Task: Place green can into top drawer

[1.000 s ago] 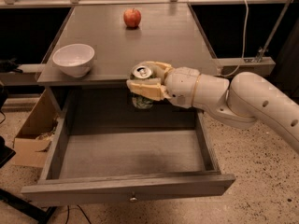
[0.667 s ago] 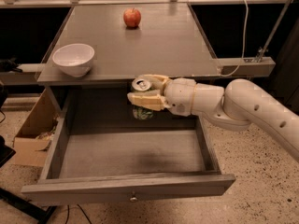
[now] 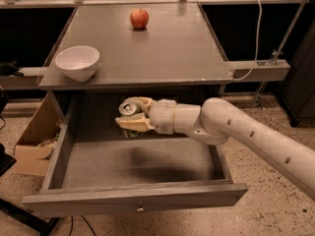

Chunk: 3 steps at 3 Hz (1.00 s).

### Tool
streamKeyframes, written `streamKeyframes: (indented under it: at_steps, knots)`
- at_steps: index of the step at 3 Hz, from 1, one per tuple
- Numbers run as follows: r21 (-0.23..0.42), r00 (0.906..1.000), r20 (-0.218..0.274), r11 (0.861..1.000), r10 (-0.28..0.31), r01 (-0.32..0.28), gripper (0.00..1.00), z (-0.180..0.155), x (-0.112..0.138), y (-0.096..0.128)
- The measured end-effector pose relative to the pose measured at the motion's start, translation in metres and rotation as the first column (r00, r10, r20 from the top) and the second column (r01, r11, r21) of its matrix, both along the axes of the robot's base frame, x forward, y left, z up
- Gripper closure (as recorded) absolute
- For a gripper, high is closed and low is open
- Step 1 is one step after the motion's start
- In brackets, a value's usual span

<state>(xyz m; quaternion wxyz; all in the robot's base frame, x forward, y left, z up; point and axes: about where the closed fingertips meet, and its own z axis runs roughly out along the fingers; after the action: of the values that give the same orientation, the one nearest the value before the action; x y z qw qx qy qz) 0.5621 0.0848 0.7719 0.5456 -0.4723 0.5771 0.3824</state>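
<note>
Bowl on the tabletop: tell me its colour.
Plain white bowl, camera view. The gripper holds the green can over the top drawer.

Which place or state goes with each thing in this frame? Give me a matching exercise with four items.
Things:
1. green can
2. red apple
3. white bowl
4. top drawer

Places or states:
A. pulled open below the tabletop
B. at the far end of the tabletop
C. clamped in the pincer, over the back part of the drawer
D. at the near corner of the tabletop, on the left as seen

Pairs: 1-C, 2-B, 3-D, 4-A.
</note>
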Motion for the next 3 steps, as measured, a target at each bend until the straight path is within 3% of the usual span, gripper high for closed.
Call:
streamKeyframes:
  at_steps: [1, 2, 3]
  knots:
    - [0.0, 1.0, 0.003, 1.0, -0.003, 0.003, 1.0, 0.0, 0.001, 0.001]
    - [0.025, 0.9985, 0.003, 0.998, 0.055, -0.055, 1.0, -0.016, 0.0, 0.014]
    - [0.048, 0.9856, -0.003, 0.985, 0.169, -0.169, 1.0, -0.047, -0.017, 0.035]
